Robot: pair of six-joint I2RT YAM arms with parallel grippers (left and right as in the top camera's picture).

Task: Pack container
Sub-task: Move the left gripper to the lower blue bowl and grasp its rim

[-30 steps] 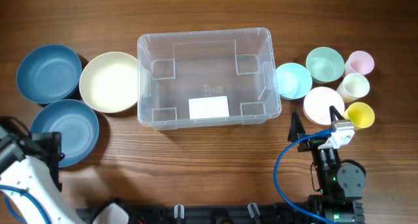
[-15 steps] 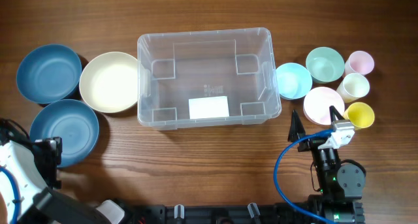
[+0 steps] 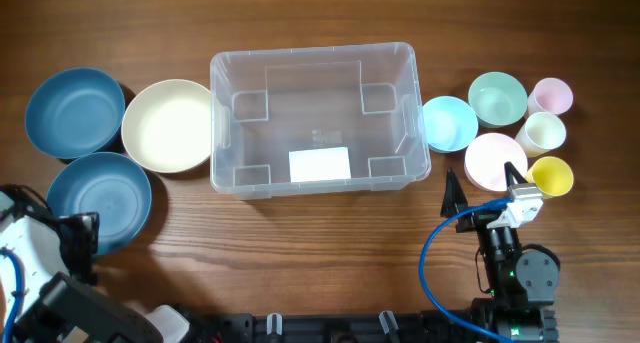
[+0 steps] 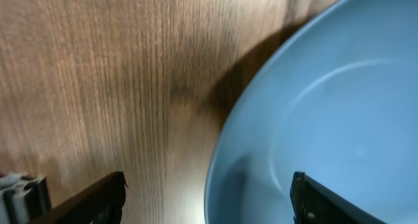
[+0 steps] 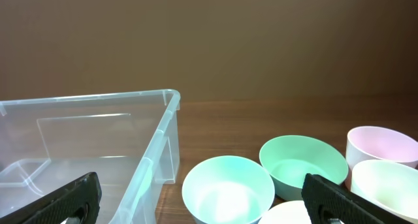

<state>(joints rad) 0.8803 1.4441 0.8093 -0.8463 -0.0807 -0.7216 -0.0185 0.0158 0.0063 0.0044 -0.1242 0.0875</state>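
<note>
Cropped blue bowl, left gripper astride

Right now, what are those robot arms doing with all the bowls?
They are meant to pack the clear container, but nothing is in it yet. The left arm has its jaws open across the rim of the nearer dark blue bowl. One jaw is over the inside and one is over the table, and they are not pinching it. The right arm sits near the pink bowl with its jaws wide open, holding nothing.
</note>
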